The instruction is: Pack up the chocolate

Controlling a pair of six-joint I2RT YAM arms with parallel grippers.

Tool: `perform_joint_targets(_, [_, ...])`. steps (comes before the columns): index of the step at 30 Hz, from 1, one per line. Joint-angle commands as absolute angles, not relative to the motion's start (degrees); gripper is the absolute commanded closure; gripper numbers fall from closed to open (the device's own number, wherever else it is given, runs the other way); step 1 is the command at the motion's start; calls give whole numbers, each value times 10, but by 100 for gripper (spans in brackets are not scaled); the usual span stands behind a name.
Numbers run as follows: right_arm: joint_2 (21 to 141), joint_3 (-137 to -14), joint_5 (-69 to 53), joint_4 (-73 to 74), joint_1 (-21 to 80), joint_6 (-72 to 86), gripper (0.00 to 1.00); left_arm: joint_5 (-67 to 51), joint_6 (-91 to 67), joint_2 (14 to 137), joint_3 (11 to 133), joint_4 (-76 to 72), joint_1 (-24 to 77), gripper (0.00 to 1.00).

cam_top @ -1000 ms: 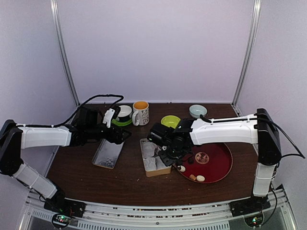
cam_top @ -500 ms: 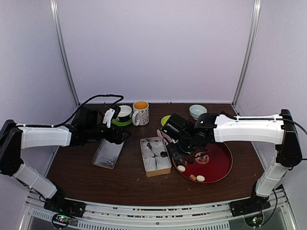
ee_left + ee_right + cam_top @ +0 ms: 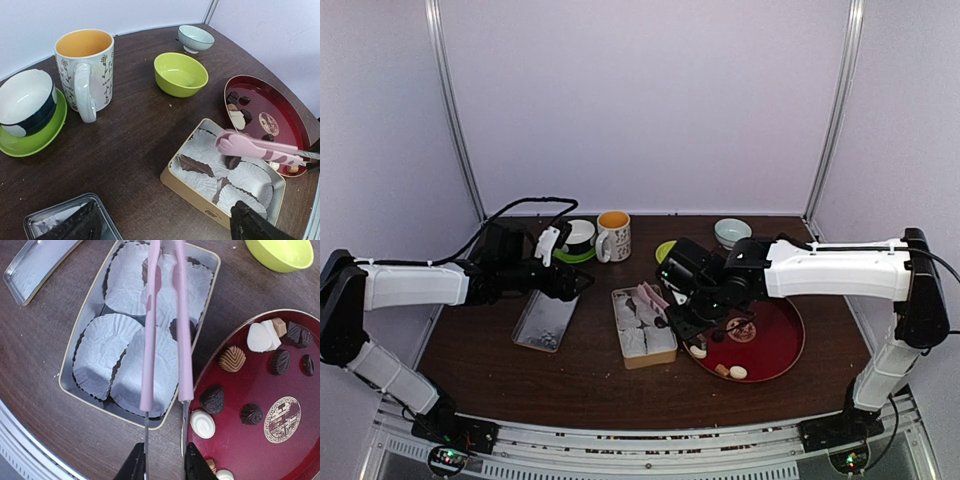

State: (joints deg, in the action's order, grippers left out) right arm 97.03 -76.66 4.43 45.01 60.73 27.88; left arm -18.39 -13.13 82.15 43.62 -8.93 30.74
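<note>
Now, most chocolates [image 3: 280,361] are sitting on the glossy red tray [image 3: 240,450], one dark one lying among crinkled paper cups [image 3: 102,347] inside the tin [image 3: 67,385]. The right gripper [image 3: 165,462] is squeezing slim pink tongs [image 3: 182,340] over the tin; the next pick is wanting parted tips and a gentle nip around one rounded piece. The left gripper [image 3: 160,225] is hanging spread, empty.

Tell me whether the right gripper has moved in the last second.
Yes: the right gripper rose a little, its tongs still over the tin.
</note>
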Motion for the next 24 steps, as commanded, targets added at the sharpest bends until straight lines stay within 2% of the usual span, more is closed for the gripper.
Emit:
perform_joint_targets(1, [982, -784, 4, 432, 617, 256, 82, -203, -134, 835, 455, -105, 305, 9])
perform_joint_targets(4, [994, -793, -10, 423, 624, 256, 89, -210, -134, 841, 458, -105, 305, 9])
perform_joint_targets(7, [1008, -799, -10, 419, 626, 262, 89, -240, -130, 863, 477, -94, 311, 8])
perform_joint_targets(19, [1052, -837, 14, 434, 629, 281, 91, -216, -126, 921, 527, -47, 327, 9])
perform_joint_targets(24, [1074, -860, 62, 471, 631, 294, 91, -211, -126, 935, 539, -30, 328, 10])
